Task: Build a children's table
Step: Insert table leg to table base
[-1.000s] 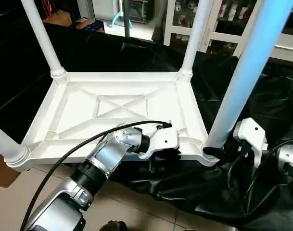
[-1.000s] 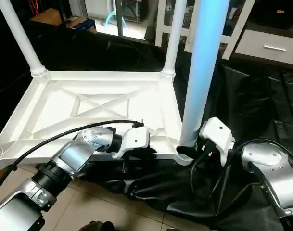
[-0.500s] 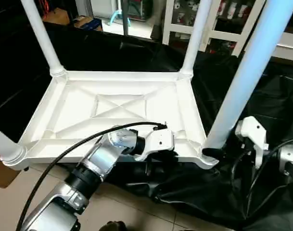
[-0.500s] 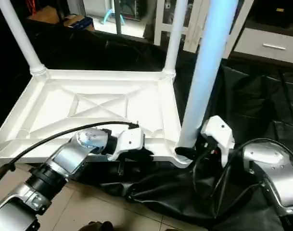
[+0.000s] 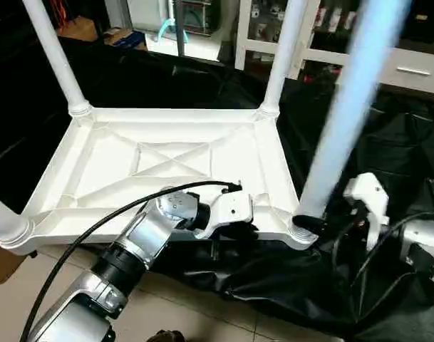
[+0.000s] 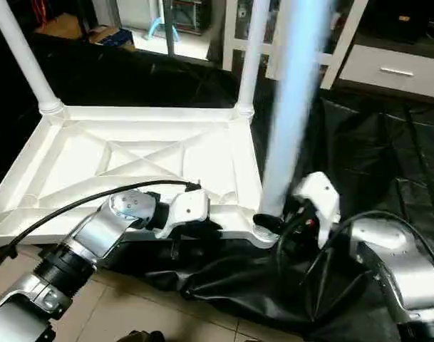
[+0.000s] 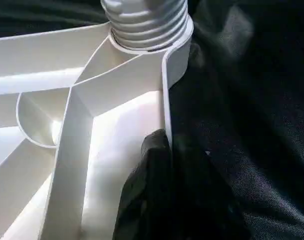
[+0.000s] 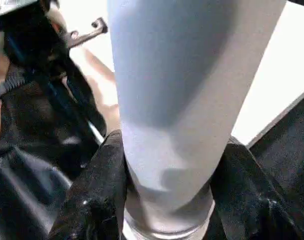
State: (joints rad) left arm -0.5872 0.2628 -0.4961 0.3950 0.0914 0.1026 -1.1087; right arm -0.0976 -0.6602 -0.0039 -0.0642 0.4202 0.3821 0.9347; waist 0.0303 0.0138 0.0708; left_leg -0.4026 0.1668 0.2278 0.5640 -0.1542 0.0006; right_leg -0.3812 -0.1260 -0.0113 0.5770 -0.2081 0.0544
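While the right gripper [image 8: 166, 200] is clamping the leaning fourth leg [image 5: 345, 121] at the table top [image 5: 174, 160]'s near right corner socket [image 5: 302, 231] — and the closed left gripper [image 7: 164, 200] is pinching the near rim — cross-threading is looking likely.

free: ribbed underside of top [image 5: 167, 160] open from above | blocked: upright legs [image 5: 56, 53] at corners

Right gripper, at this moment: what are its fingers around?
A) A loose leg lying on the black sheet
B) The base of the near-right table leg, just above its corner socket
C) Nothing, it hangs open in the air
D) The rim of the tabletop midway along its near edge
B: the right gripper has a black finger on each side of the near-right leg, just above the corner socket of the tabletop.
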